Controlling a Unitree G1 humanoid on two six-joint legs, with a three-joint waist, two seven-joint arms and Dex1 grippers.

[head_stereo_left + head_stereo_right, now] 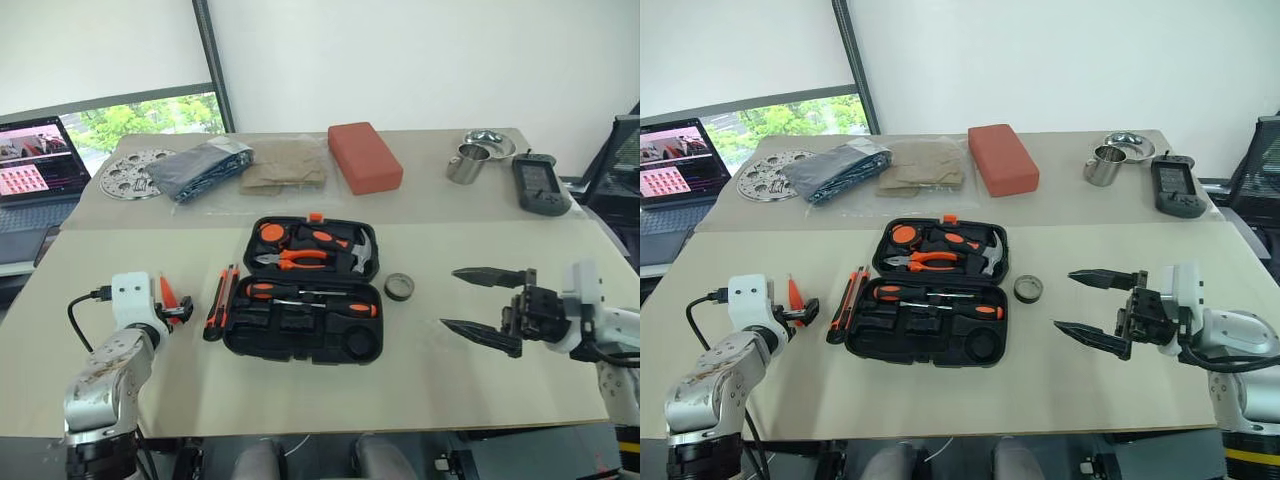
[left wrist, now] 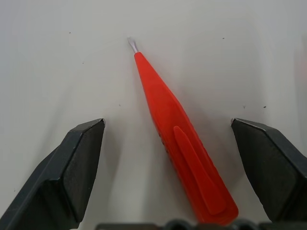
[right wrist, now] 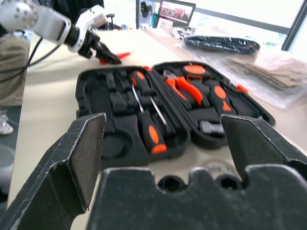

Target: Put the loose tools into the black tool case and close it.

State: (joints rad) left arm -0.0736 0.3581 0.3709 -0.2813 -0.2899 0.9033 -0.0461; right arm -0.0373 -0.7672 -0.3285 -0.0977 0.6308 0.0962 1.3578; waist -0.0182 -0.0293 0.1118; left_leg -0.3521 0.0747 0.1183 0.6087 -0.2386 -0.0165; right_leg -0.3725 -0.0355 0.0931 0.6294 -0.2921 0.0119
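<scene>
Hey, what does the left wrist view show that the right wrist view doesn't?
Left wrist view: the small orange screwdriver up close on the table, its bare metal tip and pocket clip plain, lying between the left tool's open fingers.

Right wrist view: the open black tool case with two long screwdrivers seated in one half, pliers in the other, framed by the right tool's open fingers.

Both share the orange screwdriver, the left tool and the pale tabletop.
</scene>
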